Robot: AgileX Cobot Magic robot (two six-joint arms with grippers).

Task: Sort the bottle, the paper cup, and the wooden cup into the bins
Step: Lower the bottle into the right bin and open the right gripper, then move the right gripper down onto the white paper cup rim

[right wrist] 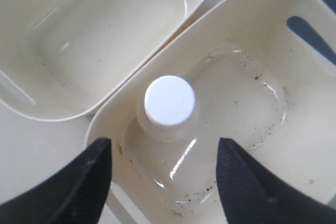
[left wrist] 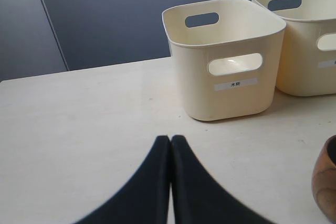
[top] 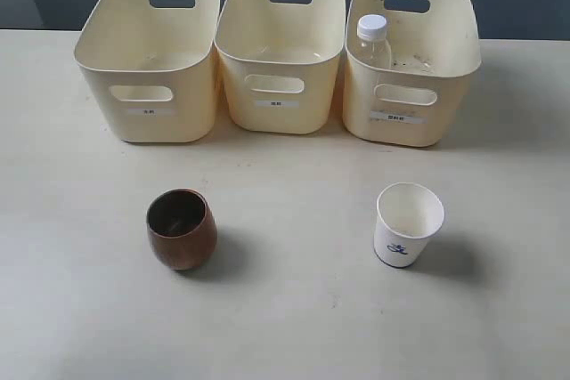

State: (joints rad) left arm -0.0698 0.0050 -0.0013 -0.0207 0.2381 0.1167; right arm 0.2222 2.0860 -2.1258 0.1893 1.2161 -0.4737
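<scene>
I see the bottle [right wrist: 169, 103] standing in the rightmost of the bins [top: 445, 60], my right gripper [right wrist: 163, 174] wide open and empty above it; left gripper [left wrist: 170, 145] closed, empty. Paper cup [top: 408, 224] next: light, crushable, so I'd pinch its rim gently

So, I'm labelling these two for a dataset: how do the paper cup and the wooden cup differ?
The paper cup is white with a small blue logo; the wooden cup is dark reddish-brown and plain. The paper cup tapers straight down to a narrow base, while the wooden cup is round-bellied. Inside, the paper cup is pale and the wooden cup is dark. Both stand upright on the table, open side up, in front of the bins, with no handle.
</scene>
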